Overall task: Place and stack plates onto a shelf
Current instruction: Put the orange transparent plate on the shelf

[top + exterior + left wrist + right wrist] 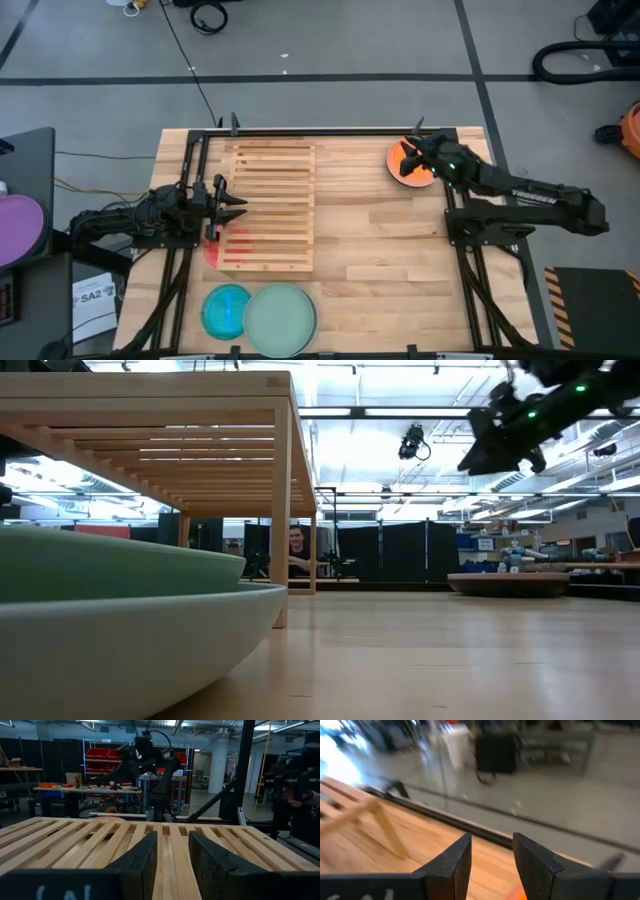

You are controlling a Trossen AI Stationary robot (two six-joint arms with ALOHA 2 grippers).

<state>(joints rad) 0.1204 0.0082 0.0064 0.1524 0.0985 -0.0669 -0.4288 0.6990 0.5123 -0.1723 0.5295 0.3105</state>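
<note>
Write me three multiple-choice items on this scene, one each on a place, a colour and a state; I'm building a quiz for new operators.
1. Where is the orange plate?
A. On the shelf
B. At the table's far right, under the right gripper
C. Stacked on the mint-green plate

2. What colour is the small plate beside the mint-green plate?
A. Blue
B. Yellow
C. Black

3. How do the left gripper's jaws stand?
A. Clamped on a blue plate
B. Apart, holding nothing
C. Pressed flat on the table

Answers: 1 B, the right gripper hangs over it, far from the shelf. 2 A, the blue plate shows in the high view. 3 B, the left gripper shows a gap with only slats beyond.
</note>
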